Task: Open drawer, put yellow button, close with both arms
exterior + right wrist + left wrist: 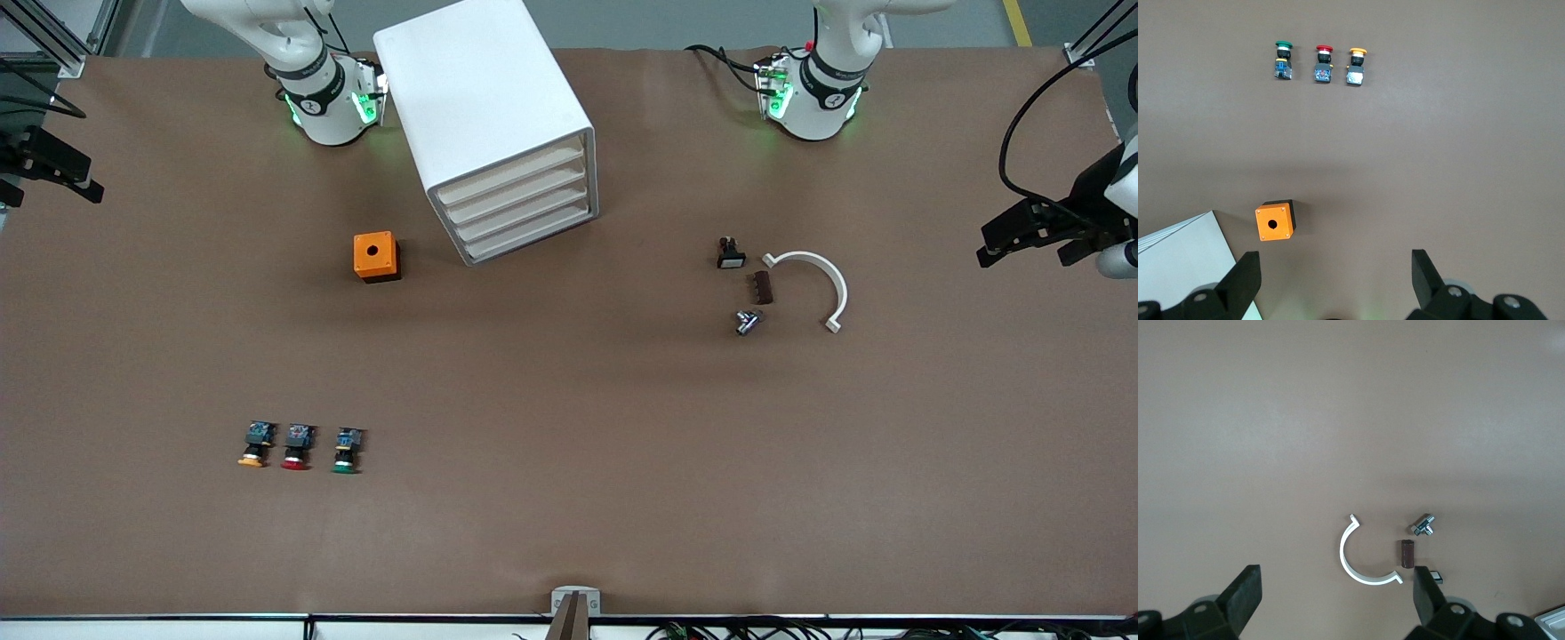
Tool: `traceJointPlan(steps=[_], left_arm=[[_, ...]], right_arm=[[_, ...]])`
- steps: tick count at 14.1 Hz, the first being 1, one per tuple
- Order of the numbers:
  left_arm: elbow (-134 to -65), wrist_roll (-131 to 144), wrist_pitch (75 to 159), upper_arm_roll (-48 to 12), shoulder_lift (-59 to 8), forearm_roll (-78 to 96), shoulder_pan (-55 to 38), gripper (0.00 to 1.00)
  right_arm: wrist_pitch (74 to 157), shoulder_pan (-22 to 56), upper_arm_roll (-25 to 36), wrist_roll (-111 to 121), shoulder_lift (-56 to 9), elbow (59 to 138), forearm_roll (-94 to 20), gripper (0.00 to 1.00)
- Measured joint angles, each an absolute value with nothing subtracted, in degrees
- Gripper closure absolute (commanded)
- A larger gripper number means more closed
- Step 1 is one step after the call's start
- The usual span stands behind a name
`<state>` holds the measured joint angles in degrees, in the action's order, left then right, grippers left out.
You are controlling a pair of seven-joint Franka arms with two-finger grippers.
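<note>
The yellow button (254, 445) lies on the brown table at the end of a row of three, nearest the right arm's end; it also shows in the right wrist view (1355, 65). The white drawer cabinet (494, 124) stands between the arm bases with all its drawers shut. My right gripper (1336, 277) is open and empty, high over the right arm's end of the table (49, 178). My left gripper (1336, 593) is open and empty, high over the left arm's end (1022, 244).
A red-capped button (297, 447) and a green-capped button (347, 450) lie beside the yellow one. An orange box (376, 256) sits near the cabinet. A white half-ring clamp (818, 280), a brown block (762, 287), a metal bolt (747, 322) and a small black part (730, 253) lie toward the left arm's end.
</note>
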<state>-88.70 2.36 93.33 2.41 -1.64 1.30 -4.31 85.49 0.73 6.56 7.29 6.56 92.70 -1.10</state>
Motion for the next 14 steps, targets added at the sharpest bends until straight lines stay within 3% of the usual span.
traceJointPlan(steps=[9,14], left_arm=[[-88.7,2.3,93.3,2.8,-2.4,1.5,-2.2,0.0],[-89.0,2.3,93.6,2.8,-7.4,2.5,-1.4,0.0]], right_arm=[[85.5,0.7,6.6,7.3,6.6,92.8,-1.1,0.0],[85.5,0.7,6.6,7.3,6.6,92.9,-1.1,0.0]])
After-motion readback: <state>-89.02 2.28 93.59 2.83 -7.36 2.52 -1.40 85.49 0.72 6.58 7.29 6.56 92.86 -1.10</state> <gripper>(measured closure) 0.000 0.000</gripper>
